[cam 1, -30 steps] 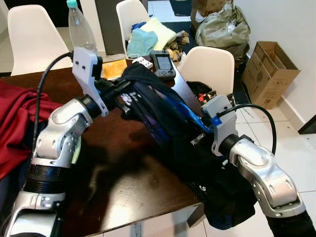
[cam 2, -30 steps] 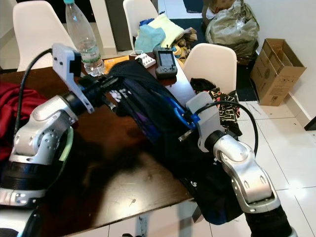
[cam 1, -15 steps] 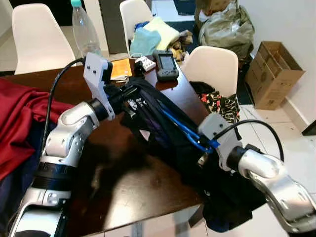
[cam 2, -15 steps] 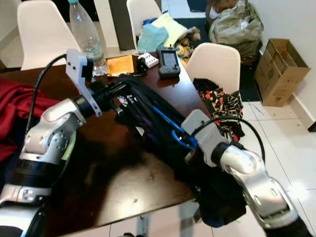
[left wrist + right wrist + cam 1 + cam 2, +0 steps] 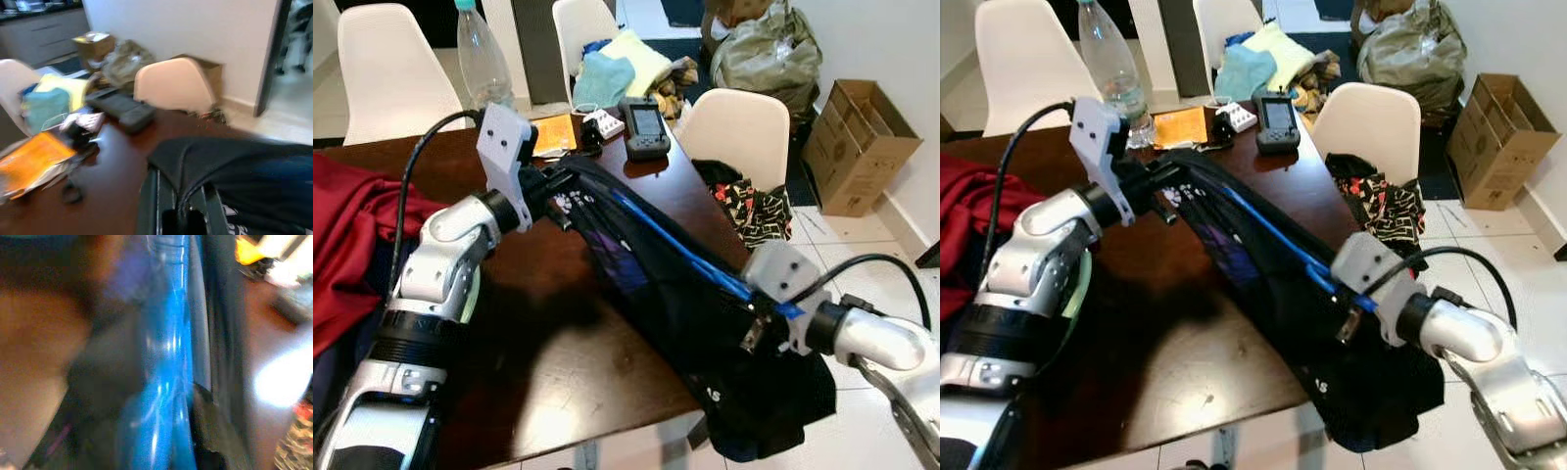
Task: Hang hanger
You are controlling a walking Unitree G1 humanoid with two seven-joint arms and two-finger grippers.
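A blue hanger (image 5: 685, 257) runs slantwise inside a black garment (image 5: 705, 338) that stretches from the dark wooden table (image 5: 548, 343) out past its right edge. My left gripper (image 5: 553, 186) is over the table at the garment's upper end. In the left wrist view its fingers (image 5: 159, 205) are shut on a fold of the black cloth (image 5: 234, 171). My right gripper (image 5: 756, 305) is off the table's right corner, shut on the hanger's lower end. The blurred right wrist view shows the blue bar (image 5: 168, 357) close up.
A red cloth (image 5: 342, 235) covers the table's left side. At the table's far end are a water bottle (image 5: 480, 64), an orange booklet (image 5: 553, 135) and a handheld device (image 5: 644, 127). A white chair (image 5: 739, 132) stands right of the table, a cardboard box (image 5: 857, 147) by the wall.
My right gripper has drawn the hanger's end right and down, away from the table, stretching the garment out longer. The left gripper has stayed near the garment's top.
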